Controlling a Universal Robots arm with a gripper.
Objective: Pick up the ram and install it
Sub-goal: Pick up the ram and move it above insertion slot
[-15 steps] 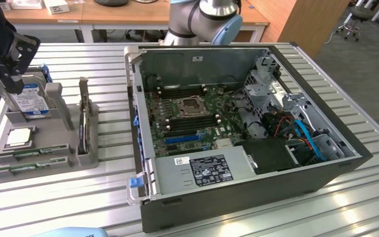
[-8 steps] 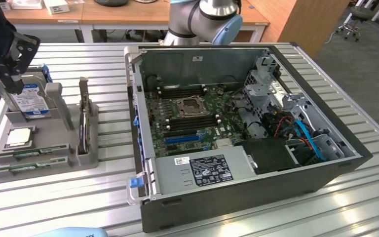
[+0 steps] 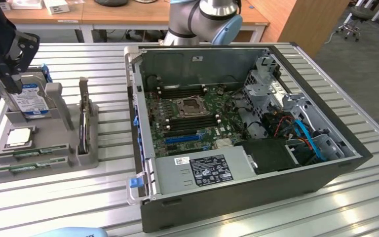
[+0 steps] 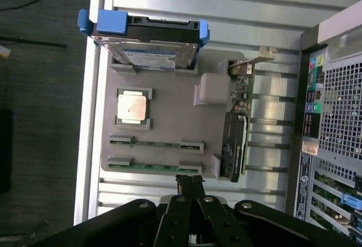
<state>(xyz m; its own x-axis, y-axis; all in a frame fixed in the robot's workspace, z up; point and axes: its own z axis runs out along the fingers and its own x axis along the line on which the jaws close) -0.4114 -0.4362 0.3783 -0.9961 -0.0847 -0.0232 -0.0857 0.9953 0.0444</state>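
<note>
The black jaws are being held pressed together with nothing between them, in the air above the grey moulded parts tray [image 3: 55, 136]. In the exterior view this tray is lying at about nine o'clock of the open black computer case [image 3: 242, 207].

No step of the task is being shown as done. The ram [image 4: 151, 166], a long narrow green circuit-board stick, is being held in its slot in the tray, beside a second like stick [image 4: 155, 143]. Neither is being touched, and in the wrist view the jaws' tips are being seen nearest the ram, apart from it.

In the exterior view both sticks are lying at the tray's six o'clock end. The square silver processor chip [image 3: 19, 137] is sitting just beyond them toward twelve o'clock, and the hard drive with the blue-and-white label [image 3: 31, 101] is standing farther on.

The picking up and the seating on the green motherboard [image 3: 189, 123] are both judged outstanding. Everything is being carried by the silver slatted counter [image 3: 347, 197].
</note>
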